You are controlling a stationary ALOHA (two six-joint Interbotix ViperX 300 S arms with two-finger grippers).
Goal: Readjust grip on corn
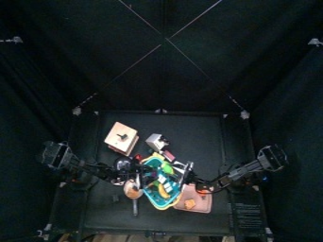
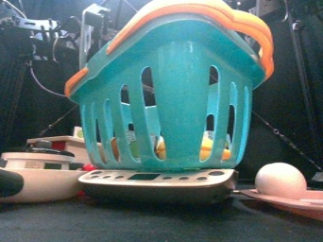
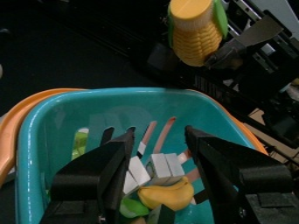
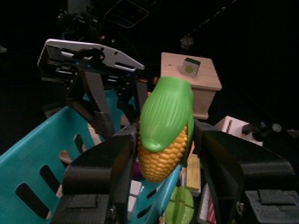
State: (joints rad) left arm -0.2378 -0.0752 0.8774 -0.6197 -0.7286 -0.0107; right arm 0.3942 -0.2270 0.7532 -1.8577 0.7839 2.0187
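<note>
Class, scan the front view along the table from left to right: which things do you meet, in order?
White pan → teal basket standing on a scale → white egg on a pink plate.

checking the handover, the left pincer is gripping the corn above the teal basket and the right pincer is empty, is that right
Not quite: the sides are swapped. The right pincer grips the corn above the teal basket, while the left pincer hangs open and empty over the basket. The right wrist view shows the cob between its own jaws; the left wrist view shows the corn held by the other arm.
</note>
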